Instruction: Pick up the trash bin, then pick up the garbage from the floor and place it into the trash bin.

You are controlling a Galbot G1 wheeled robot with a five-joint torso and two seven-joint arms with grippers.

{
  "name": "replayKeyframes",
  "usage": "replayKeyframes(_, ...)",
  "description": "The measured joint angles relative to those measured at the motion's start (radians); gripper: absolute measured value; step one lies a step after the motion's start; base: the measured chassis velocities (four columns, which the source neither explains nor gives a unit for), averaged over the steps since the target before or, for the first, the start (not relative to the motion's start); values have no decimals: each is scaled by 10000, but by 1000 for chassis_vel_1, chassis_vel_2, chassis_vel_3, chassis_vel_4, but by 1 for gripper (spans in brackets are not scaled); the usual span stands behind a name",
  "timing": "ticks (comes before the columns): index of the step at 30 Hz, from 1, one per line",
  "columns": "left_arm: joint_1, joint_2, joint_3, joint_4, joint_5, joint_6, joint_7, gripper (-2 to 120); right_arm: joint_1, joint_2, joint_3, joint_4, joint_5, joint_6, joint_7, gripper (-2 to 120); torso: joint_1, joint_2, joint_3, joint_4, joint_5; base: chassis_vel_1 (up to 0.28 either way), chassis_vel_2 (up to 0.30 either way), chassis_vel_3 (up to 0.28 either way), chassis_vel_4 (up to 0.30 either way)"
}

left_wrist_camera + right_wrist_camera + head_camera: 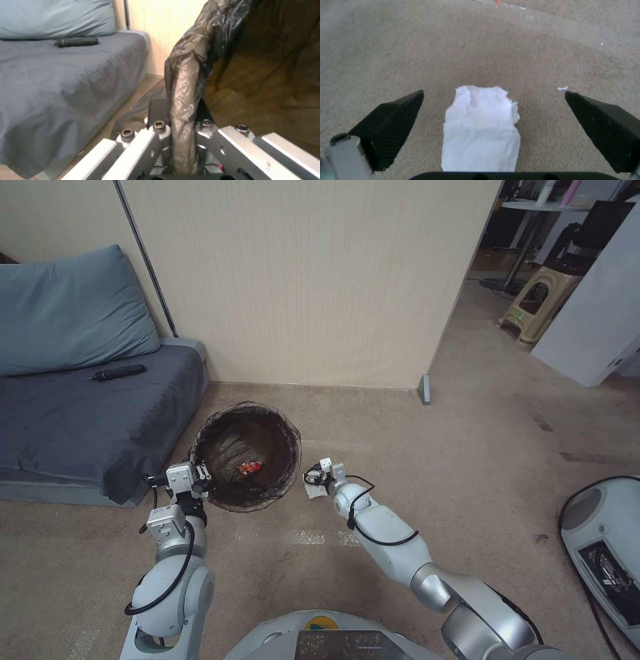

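The trash bin (220, 447), a round pail lined with a dark bag, is held up above the beige carpet floor (467, 447) beside the sofa. A red-white packet (249, 468) lies at its bottom. My left gripper (202, 473) is shut on the bag-covered rim (181, 82) at the bin's near left side. A white tissue (480, 135), a piece of the garbage, lies flat on the carpet just right of the bin (316, 491). My right gripper (493, 92) hangs low over it, open, with one black finger (391, 125) on each side of the tissue.
A grey-blue sofa (80, 427) with a cushion (67, 307) and a black tool (119, 373) sits left of the bin. A beige wall panel (300, 280) stands behind. A white machine (603, 553) is at the right edge, and a plastic stool (540, 303) stands far right.
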Motion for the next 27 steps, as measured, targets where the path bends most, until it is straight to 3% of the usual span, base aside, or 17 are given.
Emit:
replayKeyframes(18,200,-155,201,21,244,-133,27,0,241,743,577,-2074,-1000,657,-490,100,0,0,0,1,2,0,0,0,0)
replayKeyframes(27,216,-208,280,32,328,-156,35,0,297,1003,699,-2524,-1326,957,-587,100,0,1,-1,0,1,0,0,0,0)
